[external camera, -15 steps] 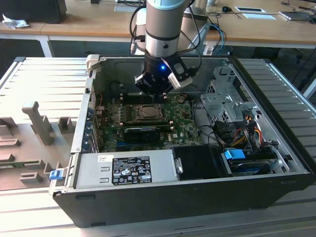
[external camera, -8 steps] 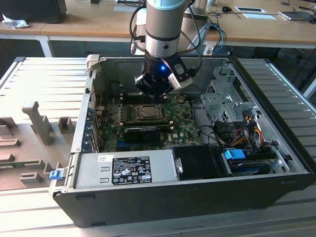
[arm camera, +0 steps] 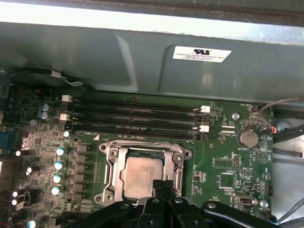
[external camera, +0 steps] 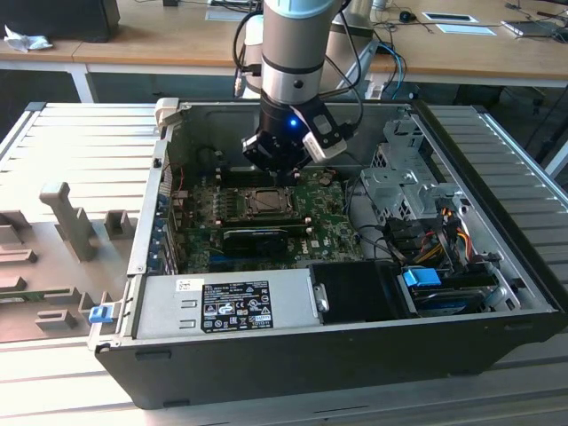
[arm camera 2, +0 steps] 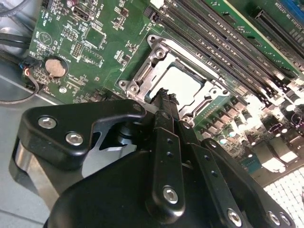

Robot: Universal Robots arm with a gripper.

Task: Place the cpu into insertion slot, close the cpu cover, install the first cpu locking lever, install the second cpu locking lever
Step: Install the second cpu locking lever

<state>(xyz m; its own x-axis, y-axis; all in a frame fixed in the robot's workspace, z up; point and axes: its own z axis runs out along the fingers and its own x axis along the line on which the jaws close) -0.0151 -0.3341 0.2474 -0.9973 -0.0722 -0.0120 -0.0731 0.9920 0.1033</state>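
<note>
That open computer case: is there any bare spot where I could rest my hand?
Inside it is crowded: the green circuit board, grey power supply box, and coloured cables fill it, with the robot's black hand above the socket. The ribbed grey metal table beside the case on the exterior view's left has bare room.

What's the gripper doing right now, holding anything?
Gripper: shut, fingertips together, holding nothing, at the edge of the cpu cover, which lies closed over the cpu.
</note>
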